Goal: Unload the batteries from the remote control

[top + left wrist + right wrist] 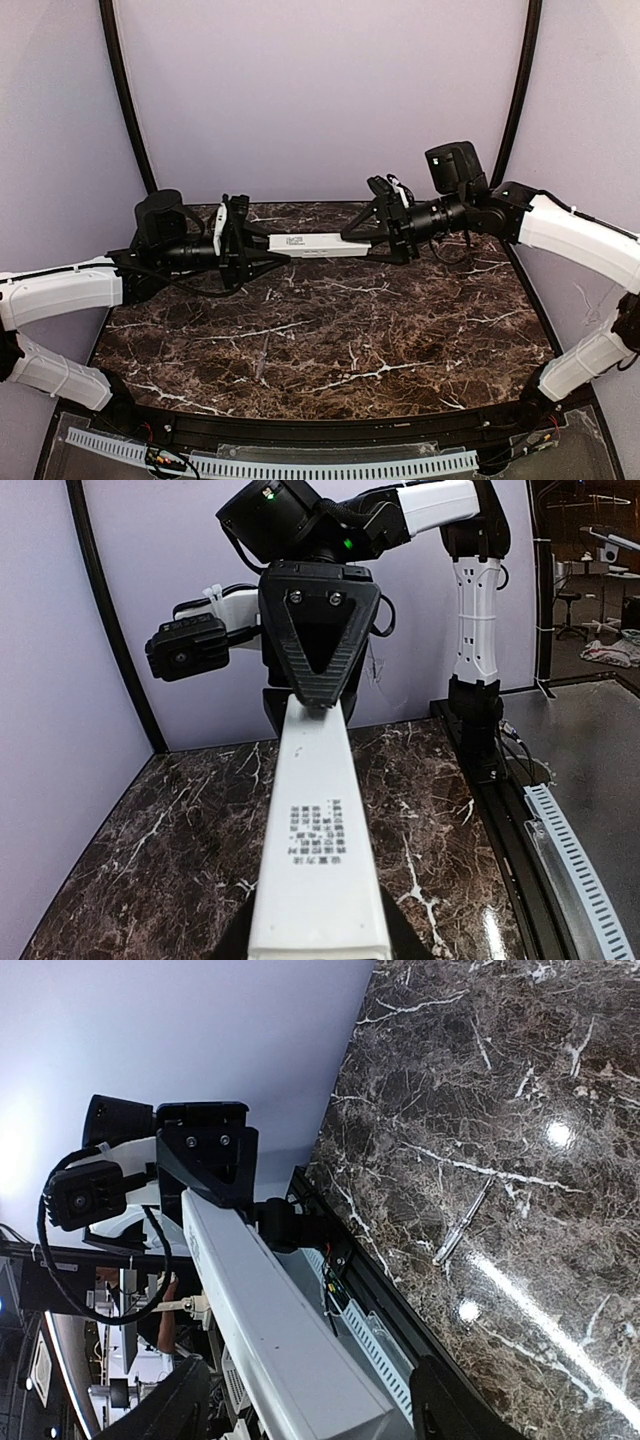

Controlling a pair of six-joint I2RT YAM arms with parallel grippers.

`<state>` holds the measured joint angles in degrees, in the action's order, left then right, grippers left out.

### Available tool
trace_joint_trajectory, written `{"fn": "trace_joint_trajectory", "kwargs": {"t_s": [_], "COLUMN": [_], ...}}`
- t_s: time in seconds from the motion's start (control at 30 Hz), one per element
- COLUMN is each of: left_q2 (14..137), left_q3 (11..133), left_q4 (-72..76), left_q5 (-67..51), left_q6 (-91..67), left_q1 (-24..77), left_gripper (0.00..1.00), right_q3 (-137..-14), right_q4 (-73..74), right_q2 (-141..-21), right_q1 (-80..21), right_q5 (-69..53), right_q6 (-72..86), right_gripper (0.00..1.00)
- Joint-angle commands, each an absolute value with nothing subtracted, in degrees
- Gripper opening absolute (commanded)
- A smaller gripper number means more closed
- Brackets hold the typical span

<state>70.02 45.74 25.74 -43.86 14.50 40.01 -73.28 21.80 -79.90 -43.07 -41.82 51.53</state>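
The remote control [315, 245] is a long white bar held level in the air above the marble table [330, 340], between my two grippers. My left gripper [243, 248] is shut on its left end, and my right gripper [385, 237] is closing on its right end. In the left wrist view the remote [318, 830] shows a closed white face with small printed text, running from my left gripper [320, 948] up to the right one. In the right wrist view the remote [270, 1330] runs away from my right gripper [315, 1415]. No batteries show; they are hidden.
A thin greyish stick-like thing [263, 356] lies on the table below the remote, also in the right wrist view [465, 1222]; I cannot tell what it is. Lilac walls close in the back and sides. A white cable duct [300, 465] runs along the near edge.
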Motion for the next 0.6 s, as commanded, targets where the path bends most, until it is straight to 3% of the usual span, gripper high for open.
{"fn": "trace_joint_trajectory", "kwargs": {"t_s": [0.0, 0.33, 0.57], "left_q2": [68.8, 68.7, 68.0], "left_q3": [47.9, 47.7, 46.6], "left_q4": [24.5, 24.4, 26.1], "left_q5": [-43.9, -43.6, -43.4], "left_q6": [15.7, 15.6, 14.7], "left_q1": [39.9, 39.9, 39.9], "left_gripper": [0.00, 0.00, 0.00], "right_q3": [-74.7, -72.5, -69.7], "right_q4": [22.6, 23.1, 22.7], "right_q2": [-80.7, -79.5, -77.0], "right_q1": [-43.1, -43.1, -42.9], "right_q5": [-40.4, -39.5, -38.5], "right_q6": [50.3, 49.1, 48.6], "right_gripper": [0.63, 0.38, 0.31]}}
